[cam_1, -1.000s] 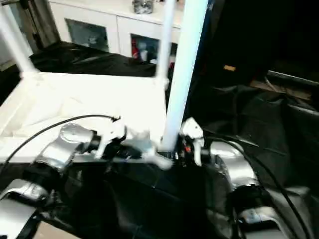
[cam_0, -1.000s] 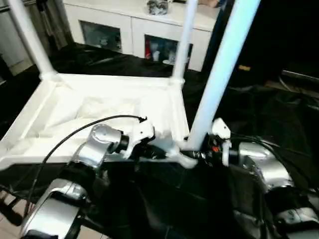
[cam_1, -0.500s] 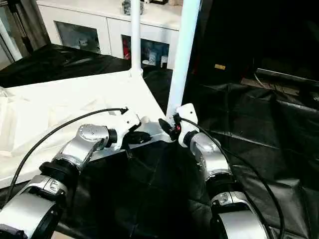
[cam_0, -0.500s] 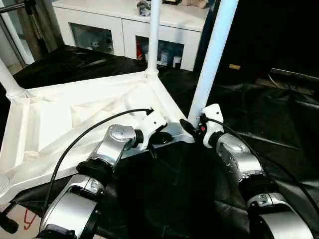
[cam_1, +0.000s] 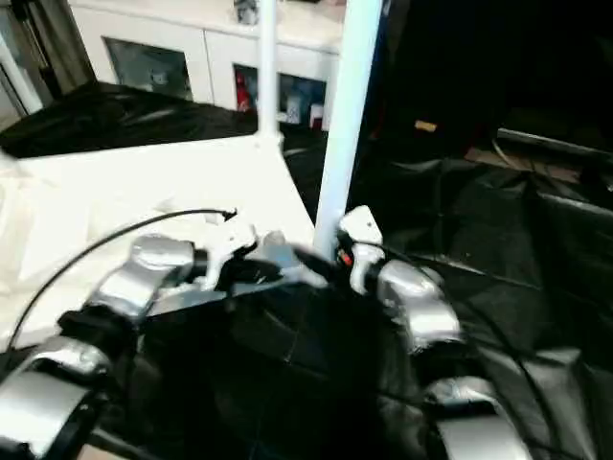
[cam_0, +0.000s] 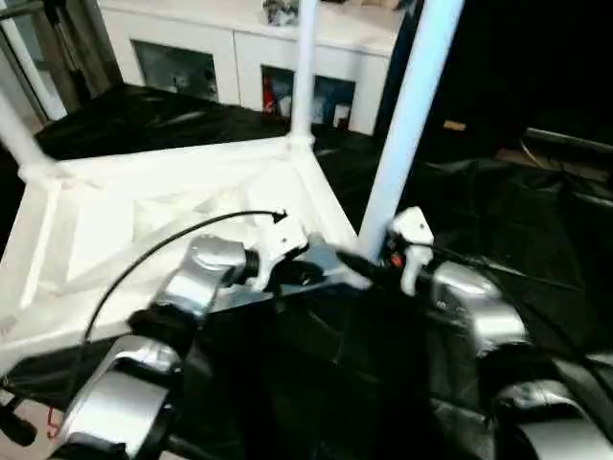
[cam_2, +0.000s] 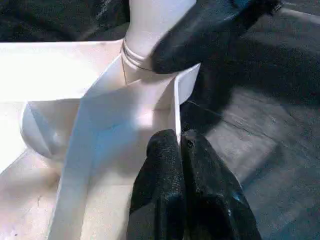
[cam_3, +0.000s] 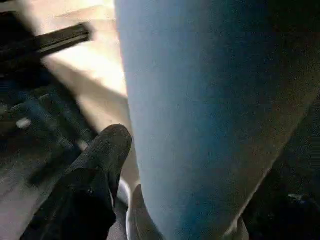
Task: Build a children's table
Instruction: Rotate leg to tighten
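Observation:
The children's table lies upside down, its white ribbed top [cam_0: 144, 225] on black sheeting with legs standing up from the corner sockets. The near right leg [cam_0: 412, 115] rises between my arms. Another leg [cam_0: 305, 67] stands at the far corner and a third [cam_0: 14, 129] at the left. My left gripper [cam_2: 180, 147] is shut, its tips touching the top's rim [cam_2: 176, 107] beside the near right socket [cam_2: 142, 75]. My right gripper [cam_0: 369, 264] is open around the base of the near right leg [cam_3: 200, 100], with one finger [cam_3: 105, 155] close beside it.
Black sheeting [cam_0: 536, 211] covers the floor around the table. A white cabinet with glass doors [cam_0: 220, 57] stands behind the far leg. Some bare floor [cam_0: 29, 422] lies at the near left, and a dark stand [cam_0: 29, 38] rises at the far left.
The head camera has swung, so the whole picture shifted. Both grippers stay at the near right corner. The right gripper's fingers look looser around the leg than before.

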You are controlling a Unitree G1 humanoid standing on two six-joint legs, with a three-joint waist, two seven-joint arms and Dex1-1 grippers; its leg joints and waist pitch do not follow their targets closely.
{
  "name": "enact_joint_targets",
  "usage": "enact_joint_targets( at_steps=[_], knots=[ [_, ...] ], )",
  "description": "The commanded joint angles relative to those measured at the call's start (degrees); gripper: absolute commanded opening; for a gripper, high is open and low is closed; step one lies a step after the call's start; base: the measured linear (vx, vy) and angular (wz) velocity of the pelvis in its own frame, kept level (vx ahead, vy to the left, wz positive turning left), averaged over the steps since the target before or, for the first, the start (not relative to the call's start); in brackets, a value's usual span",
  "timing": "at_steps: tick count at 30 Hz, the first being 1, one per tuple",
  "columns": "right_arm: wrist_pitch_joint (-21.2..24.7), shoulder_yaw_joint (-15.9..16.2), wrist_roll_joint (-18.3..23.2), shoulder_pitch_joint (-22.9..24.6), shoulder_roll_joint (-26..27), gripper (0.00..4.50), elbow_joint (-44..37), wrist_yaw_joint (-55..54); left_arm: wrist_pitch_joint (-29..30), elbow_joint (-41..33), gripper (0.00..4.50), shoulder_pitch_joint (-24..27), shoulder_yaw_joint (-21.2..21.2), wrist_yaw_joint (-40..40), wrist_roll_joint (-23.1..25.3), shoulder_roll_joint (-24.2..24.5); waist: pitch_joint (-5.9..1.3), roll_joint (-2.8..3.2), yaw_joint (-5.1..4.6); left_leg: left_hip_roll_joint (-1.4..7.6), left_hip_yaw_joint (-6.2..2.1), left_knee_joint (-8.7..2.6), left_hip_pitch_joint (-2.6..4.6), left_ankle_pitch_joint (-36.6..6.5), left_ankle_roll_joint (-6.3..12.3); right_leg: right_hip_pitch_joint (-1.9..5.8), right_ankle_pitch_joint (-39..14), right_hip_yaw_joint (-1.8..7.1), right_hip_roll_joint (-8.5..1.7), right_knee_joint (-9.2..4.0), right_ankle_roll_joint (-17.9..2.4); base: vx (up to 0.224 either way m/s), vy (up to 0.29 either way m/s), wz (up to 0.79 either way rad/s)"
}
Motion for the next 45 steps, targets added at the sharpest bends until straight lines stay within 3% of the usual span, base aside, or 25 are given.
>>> enact_joint_targets(
  at_steps=[1,4,8,11,14,17,21,24,26,27,31,36,39,45],
  knots=[
    [2.51,6.03,-0.09,2.00,0.88,3.13,-0.61,7.68,-1.82,-2.68,0.00,-0.49,-0.80,-2.18,-1.86,-0.82,-3.34,0.24,0.47,1.78,-0.09,-3.17,0.02,-7.64,5.79,3.35,-0.26,2.57,-3.62,-3.30,-15.77,0.000,0.000,0.00],
    [3.82,7.18,-0.32,2.65,-0.79,3.13,-2.06,11.79,-2.06,-3.21,0.00,-0.08,-0.97,-5.06,-2.19,0.51,-3.17,0.25,0.94,1.90,-0.04,-3.25,0.17,-9.42,5.36,3.23,-3.70,2.55,-3.77,-3.61,-15.42,0.000,0.000,0.00],
    [6.94,8.79,-0.07,3.44,-3.54,3.13,-3.66,16.80,-2.09,-3.11,0.00,0.20,-1.15,-7.46,-2.16,2.58,-2.99,0.24,1.61,2.01,-0.10,-3.58,0.46,-11.95,3.35,3.02,-9.45,2.69,-3.91,-4.10,-13.78,0.000,0.000,0.00],
    [7.87,8.68,0.50,3.88,-4.20,2.99,-4.53,17.53,-1.59,-3.91,0.00,0.71,-1.12,-8.95,-2.78,3.40,-3.08,0.19,1.72,2.02,-0.20,-3.60,0.38,-11.20,2.90,3.09,-8.83,2.70,-3.90,-3.94,-13.57,0.000,0.000,0.00],
    [6.66,7.96,0.29,3.75,-3.64,2.82,-3.21,16.94,-1.57,-4.46,0.00,1.12,-0.76,-8.80,-2.68,3.60,-3.28,0.07,1.64,1.90,-0.10,-3.36,0.27,-9.10,3.36,3.10,-4.64,2.64,-3.83,-3.50,-14.48,0.000,0.000,0.00],
    [5.79,7.78,0.05,3.55,-3.13,2.49,-2.07,16.15,-1.51,-4.62,0.00,1.25,-0.60,-8.35,-2.77,3.46,-3.25,0.00,1.66,1.84,-0.06,-3.32,0.21,-9.03,3.52,3.15,-5.08,2.61,-3.86,-3.55,-14.50,0.000,0.000,0.00],
    [3.22,6.62,-1.23,2.63,-0.59,2.32,2.45,10.03,-0.51,-4.88,0.00,1.06,0.31,-4.20,-2.96,1.87,-2.92,0.04,1.39,1.84,-0.21,-3.67,0.35,-12.10,2.27,2.91,-11.14,2.63,-4.03,-4.20,-13.38,0.000,0.000,0.00],
    [1.75,4.89,-2.13,1.27,1.59,2.20,6.51,2.36,-0.06,-4.04,0.00,0.32,1.08,0.37,-2.31,0.43,-2.72,0.01,0.90,1.73,-0.44,-3.95,0.58,-14.66,0.74,2.59,-17.75,2.73,-4.20,-4.94,-11.45,0.000,0.000,0.00],
    [0.75,3.59,-2.64,0.40,2.98,2.08,8.67,-3.25,0.56,-3.40,0.00,-0.27,1.36,3.62,-1.58,-0.60,-2.69,-0.07,0.41,1.63,-0.66,-4.05,0.36,-15.43,0.31,2.61,-20.79,2.68,-4.15,-5.23,-9.94,0.000,0.000,0.00],
    [1.11,2.87,-2.94,0.03,4.13,2.08,9.13,-7.30,1.20,-3.00,0.00,-0.66,1.68,6.12,-1.22,-1.59,-2.70,-0.27,0.29,1.65,-0.64,-4.07,0.36,-15.19,0.25,2.53,-20.68,2.70,-4.09,-5.24,-9.74,0.000,0.000,0.00],
    [1.69,1.53,-4.25,-1.80,9.07,2.00,10.96,-19.60,3.51,-1.67,0.00,-2.06,2.54,15.29,-0.49,-6.00,-2.70,-0.10,-0.17,1.51,-0.62,-4.03,0.60,-15.72,0.00,2.22,-21.17,2.73,-3.98,-5.43,-9.55,0.000,0.000,0.00],
    [1.30,1.78,-4.92,-3.52,12.83,2.00,12.18,-23.55,4.10,-1.87,0.00,-2.41,1.88,18.67,-0.28,-9.15,-2.81,0.08,-0.18,1.50,-0.58,-4.02,0.39,-15.07,0.64,2.26,-18.59,2.79,-3.86,-5.33,-9.62,0.000,0.000,0.00],
    [1.86,0.37,-3.19,-4.26,13.67,2.69,12.05,-22.57,3.90,-2.80,0.00,-1.86,1.35,17.77,-0.01,-9.41,-2.88,0.08,-0.13,1.47,-0.54,-3.99,0.23,-14.47,1.28,2.49,-16.11,2.77,-3.82,-5.05,-10.18,0.000,0.000,0.00],
    [0.79,0.62,-3.07,-3.86,10.80,3.18,10.55,-19.23,3.12,-3.72,0.00,-0.99,0.72,14.89,-0.32,-7.62,-2.86,0.13,-0.08,1.53,-0.53,-4.04,0.27,-14.88,1.45,2.52,-16.44,2.75,-3.89,-5.14,-10.31,0.000,0.000,0.00]
  ],
)
